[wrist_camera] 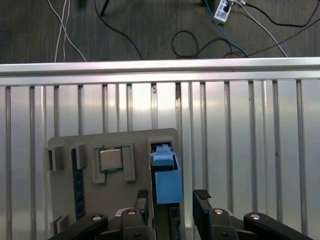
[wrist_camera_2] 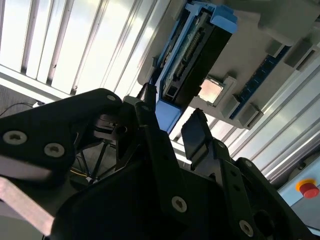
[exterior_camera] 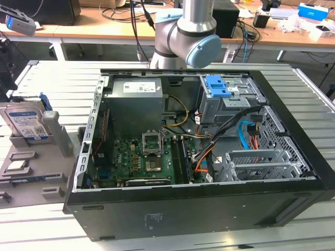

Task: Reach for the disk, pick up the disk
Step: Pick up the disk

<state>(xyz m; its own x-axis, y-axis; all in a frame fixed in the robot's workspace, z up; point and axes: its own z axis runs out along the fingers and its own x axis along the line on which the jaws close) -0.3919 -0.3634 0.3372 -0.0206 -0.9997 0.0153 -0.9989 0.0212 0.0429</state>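
The disk (exterior_camera: 25, 121) stands on its edge in a slot of a grey holder (exterior_camera: 52, 172). The holder lies on the slatted metal table (exterior_camera: 52, 78), just off the open computer case (exterior_camera: 199, 209) on the exterior view's left. The disk's broad face carries a white-and-blue label, but the print is too small to read. A blue rail runs along its edge.

In the first wrist view the hand (wrist_camera: 172, 194) looks straight down on that blue rail. Its two dark fingers (wrist_camera: 201, 200) are spread apart, one on each side of the disk's line. Nothing is clamped between them. I cannot tell how far the fingertips stand above the disk. In the second wrist view the disk's connector end and blue rail show just beyond the fingertips.

Beside the disk's slot a small square silver chip (wrist_camera: 110, 159) lies flat in its own recess in the holder.

The arm (exterior_camera: 186, 36) rises behind the case. The case lies on its side with its board, cables and drive cages exposed. A blue latch piece (exterior_camera: 217, 86) sits on the upper cage. The power supply (exterior_camera: 137, 99) bears a pale label, and the case's side panel has a little white print. I can read neither of them.
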